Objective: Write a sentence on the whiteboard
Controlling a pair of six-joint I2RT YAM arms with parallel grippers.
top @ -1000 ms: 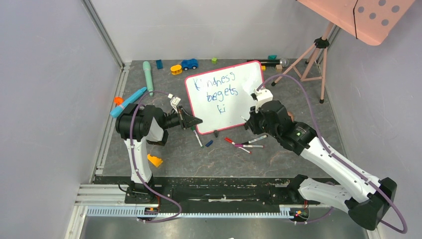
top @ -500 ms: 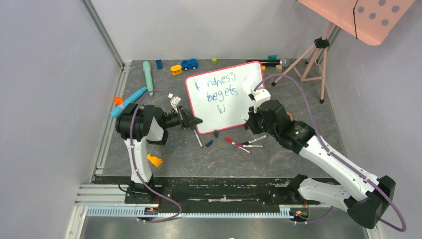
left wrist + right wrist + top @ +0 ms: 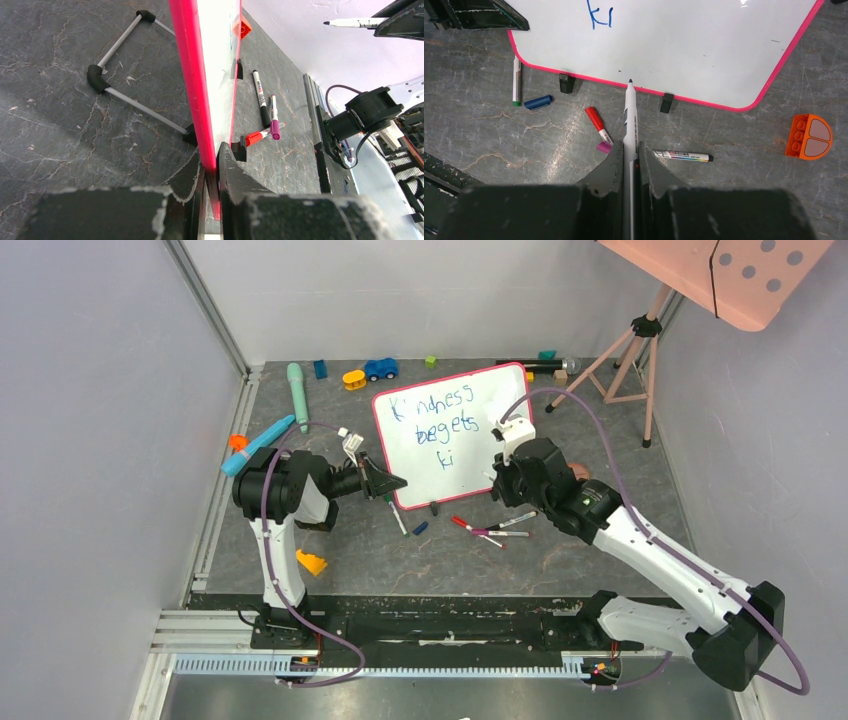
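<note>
Left fingers [image 3: 224,162]: pinching the pink frame of the whiteboard [image 3: 490,385] at its 8 o'clock corner in the top view. Likely purpose: to brace the board against writing pressure, since it stands tilted on its clip feet [image 3: 565,82].

Right fingers [image 3: 619,159]: clamped on a marker [image 3: 629,112]. Its tip points to 10 o'clock, near the lower frame, and the left wrist view shows it apart from the white surface.

Sentence [image 3: 437,425]: blue, reads "Kindness / begets / Ki", so the third line is unfinished. Judgement: the tip has to go up and land just right of "Ki" to continue.

Loose markers [image 3: 681,156] lie on the tabletop [image 3: 350,540] at 6 o'clock of the board.
</note>
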